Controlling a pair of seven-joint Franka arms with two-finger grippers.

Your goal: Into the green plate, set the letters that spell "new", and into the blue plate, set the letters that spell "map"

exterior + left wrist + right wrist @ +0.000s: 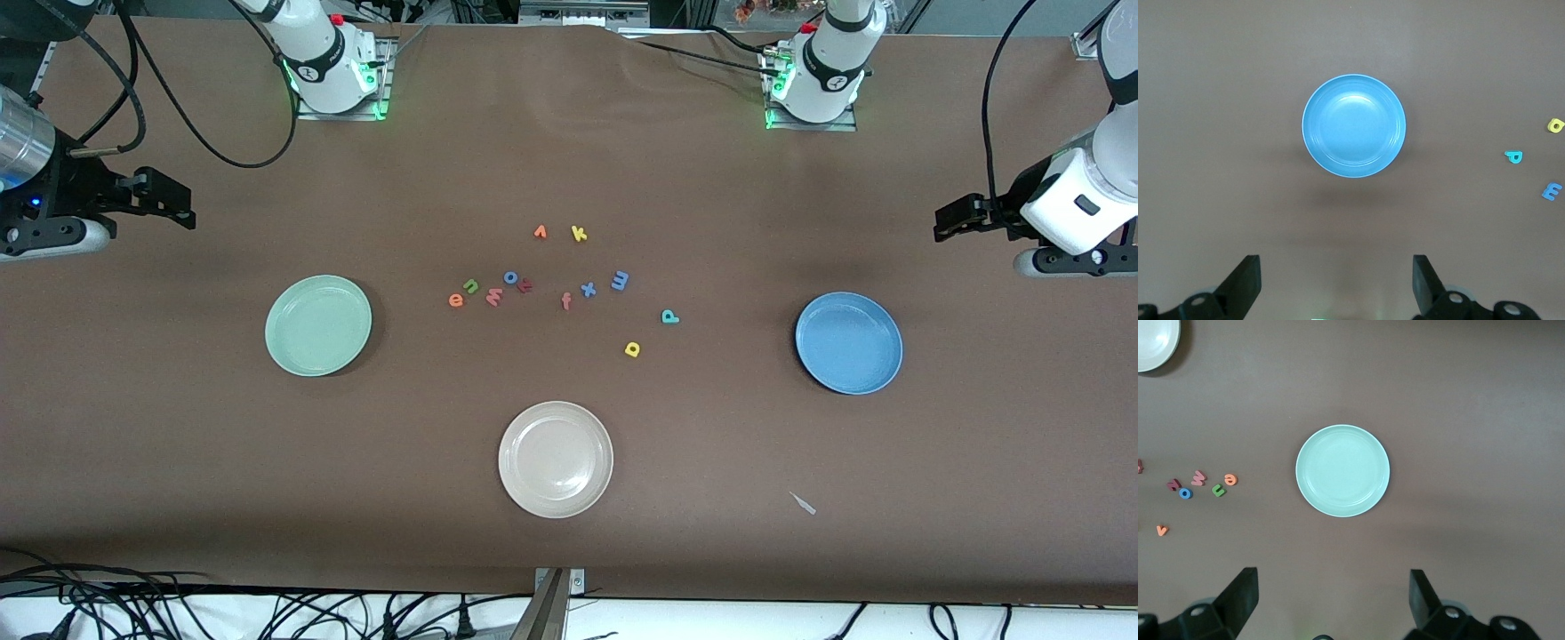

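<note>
Front view shows nothing sorted yet; green plate (pixel 318 325) and blue plate (pixel 848 342) both hold no letters, so all six placements are left, as I judge it; the beige-white plate (pixel 556 459) sits nearer the camera than the letter cluster and is also bare.

Right gripper (pixel 173 203) hangs at the right arm's end of the table, fingers spread, gripping nothing; in its wrist view the green plate (pixel 1343 471) lies on the table ahead of the spread fingers, with the "new" letters off to one side of it: orange e (pixel 456 300), green n (pixel 470 286), pinkish-red w (pixel 493 298), all loose on the table between the green plate and the middle of the cluster; e and n just beside each other, w near them.

Left gripper (pixel 949 220) hangs at the left arm's end of the table, fingers also spread and holding nothing; its wrist view has the blue plate (pixel 1353 126) ahead of the fingers; blue m (pixel 620 281), teal p (pixel 669 316), yellow a (pixel 632 349) lie apart from each other, toward the blue plate's side of the cluster.

Distractors untouched: blue o (pixel 511 277), red f (pixel 566 301), blue x (pixel 588 289), yellow k (pixel 579 234), orange wedge letter (pixel 540 232); one dark-red letter just beside the o, which I can't read.

Neither arm is over any letter; first pick not yet begun.
</note>
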